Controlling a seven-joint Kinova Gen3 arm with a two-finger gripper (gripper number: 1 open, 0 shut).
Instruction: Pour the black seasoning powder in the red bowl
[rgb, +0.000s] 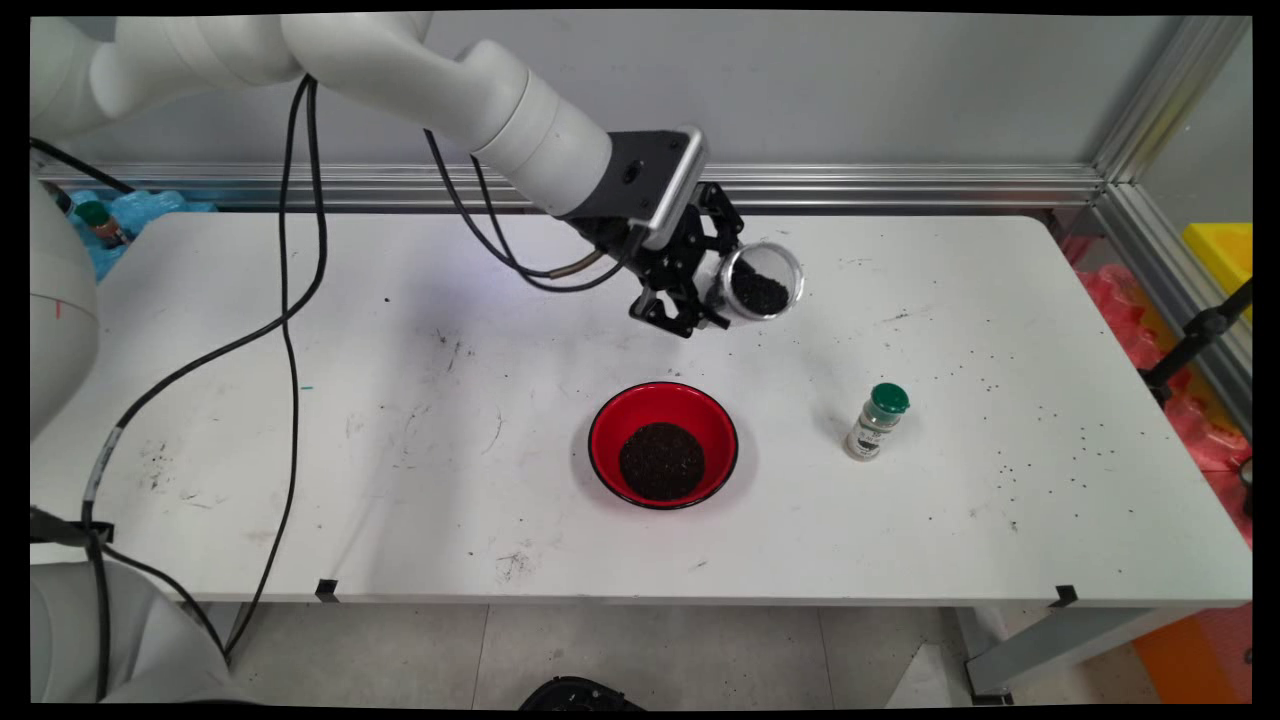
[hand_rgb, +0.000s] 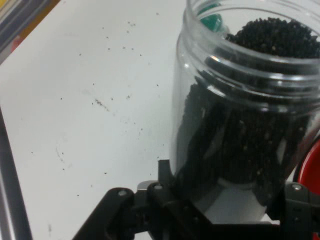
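Hand: the black 2-finger hand (rgb: 700, 290) is raised above the tabletop's far half, closed around a clear jar, with 1 finger on each side of the jar's lower body.
Jar: the clear plastic jar (rgb: 757, 282) is a ribbed-neck cylinder with no lid, tilted so its open mouth faces the camera and right; it is partly filled with dark granules (hand_rgb: 272, 37), fine and bead-like, heaped toward the mouth.
Bowl: below and just left of the hand sits a round red bowl (rgb: 663, 444) with a dark rim, glossy inside, holding a flat round mound of the same dark granules; it stands apart from the jar.
Shaker: right of the bowl and below the jar stands a small spice shaker (rgb: 876, 421), pale body with a label and a green cap, upright.
Tabletop: the white tabletop (rgb: 400, 400) is smooth, scuffed with grey marks, with stray dark specks scattered mostly at right.
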